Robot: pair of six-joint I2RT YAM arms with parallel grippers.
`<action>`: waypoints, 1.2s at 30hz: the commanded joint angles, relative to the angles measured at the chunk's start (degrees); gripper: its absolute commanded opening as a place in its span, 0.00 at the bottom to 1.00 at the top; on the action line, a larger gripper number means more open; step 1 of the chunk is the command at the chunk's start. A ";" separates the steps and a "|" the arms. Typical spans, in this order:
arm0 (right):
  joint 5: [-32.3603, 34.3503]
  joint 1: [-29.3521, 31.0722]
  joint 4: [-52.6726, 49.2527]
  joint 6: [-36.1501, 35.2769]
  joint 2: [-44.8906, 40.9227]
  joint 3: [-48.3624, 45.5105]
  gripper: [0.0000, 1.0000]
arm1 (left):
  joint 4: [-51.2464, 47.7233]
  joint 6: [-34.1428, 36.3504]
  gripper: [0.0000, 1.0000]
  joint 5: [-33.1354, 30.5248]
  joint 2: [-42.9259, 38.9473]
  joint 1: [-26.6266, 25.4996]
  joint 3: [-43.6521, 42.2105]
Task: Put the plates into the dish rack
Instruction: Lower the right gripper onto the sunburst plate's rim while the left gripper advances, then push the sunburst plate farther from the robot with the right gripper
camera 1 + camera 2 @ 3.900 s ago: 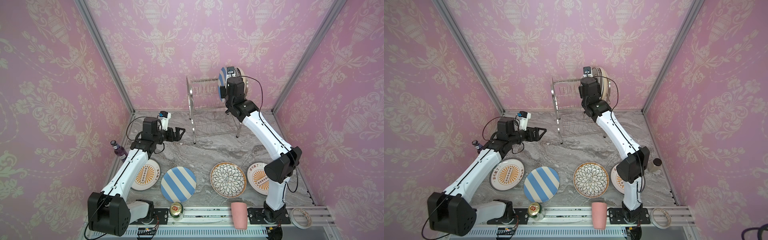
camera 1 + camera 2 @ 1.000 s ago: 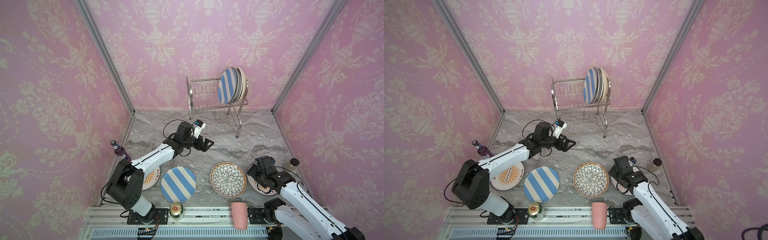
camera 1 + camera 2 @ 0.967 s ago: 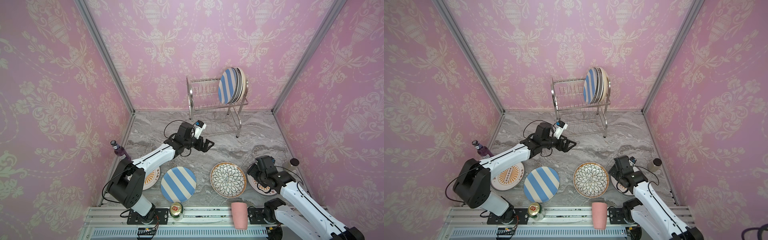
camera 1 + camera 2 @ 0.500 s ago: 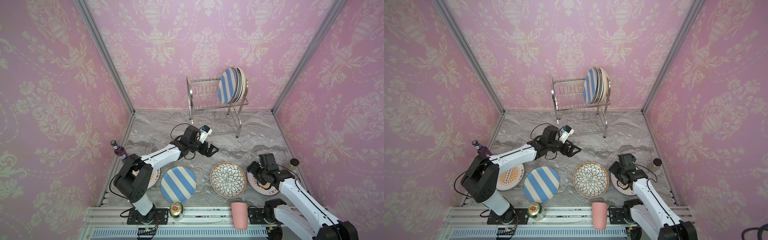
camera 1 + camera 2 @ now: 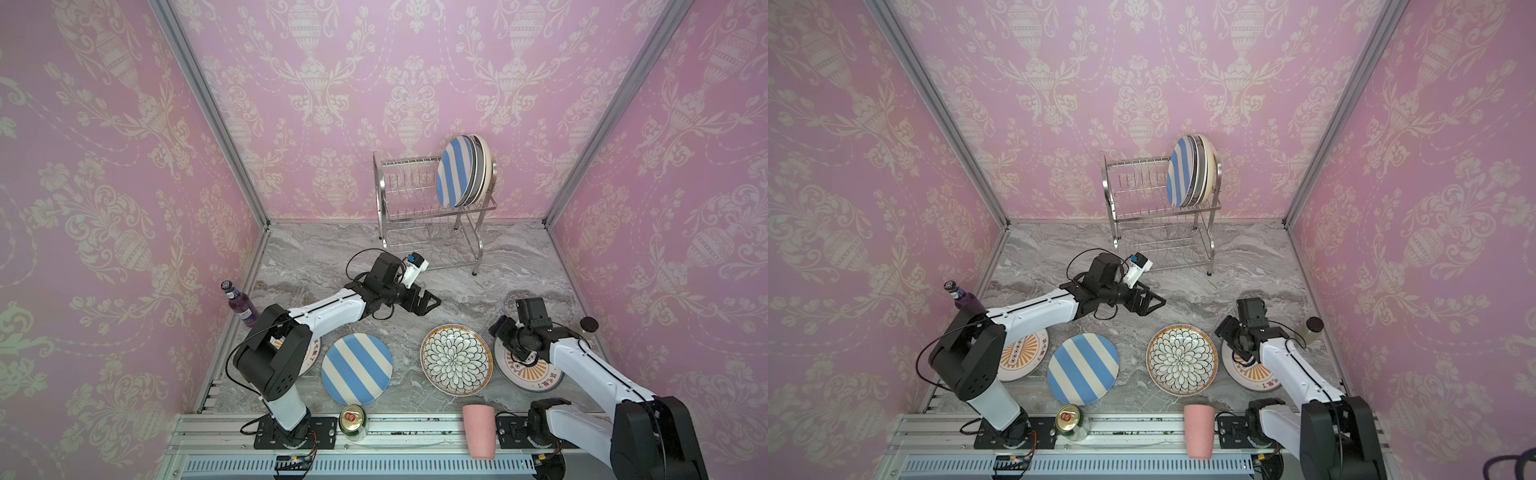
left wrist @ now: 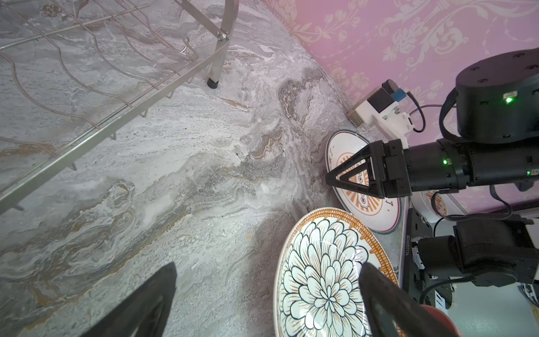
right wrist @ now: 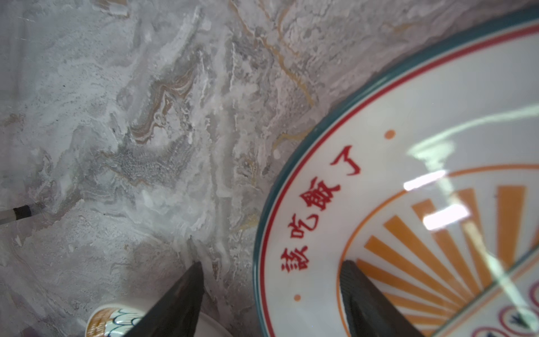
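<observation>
1. Swinging off the two-tier shiny steel wire dish rack (image 5: 415, 199), where it was a few seconds back, the right gripper (image 7: 273, 262) is now low at front-right, over the white orange-sunburst plate with teal rim and red lettering (image 7: 408, 204).
2. Right fingers are apart and straddle that plate's rim, one over marble, one over the plate face. Not clamped; can't tell if they touch.
3. The left gripper (image 5: 428, 302) has moved from back-left to centre. Fingers apart, empty, over the grey veined marble tabletop (image 5: 498, 257), near the white petal-patterned plate with orange rim (image 5: 456, 358).
4. Meaning: the upright blue-white striped plate (image 5: 455, 172) now sits frontmost in the top-tier row, with a cream plate at the back.
5. Four plates are still flat on the table: sunburst, petal, the flat blue-white striped plate (image 5: 356, 369) and the second orange-sunburst plate (image 5: 1021, 355), partly under the left arm. Sunburst at the right gripper looks like the next pick.
6. Materials: plates are glazed, glossy and shallow, with rims flush to the marble. Likely slippery and hard to get a finger under.
7. The rack has thin wire slots and tube legs with black feet. Lower tier is empty.
</observation>
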 commanded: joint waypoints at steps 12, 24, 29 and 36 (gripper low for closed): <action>-2.84 -1.51 4.28 -4.32 9.67 6.40 0.76 | 0.88 0.45 0.99 0.78 2.00 -1.00 1.54; -4.66 -1.28 8.27 -6.16 20.85 16.53 0.76 | -0.85 1.60 0.99 -0.46 2.17 -1.16 1.89; -5.93 1.22 10.88 -5.74 26.39 21.19 0.76 | -1.86 1.97 0.99 -2.03 1.71 -1.13 1.61; -6.26 4.71 12.57 -7.65 30.96 28.45 0.76 | -2.83 2.81 0.99 -3.72 1.41 -1.07 2.04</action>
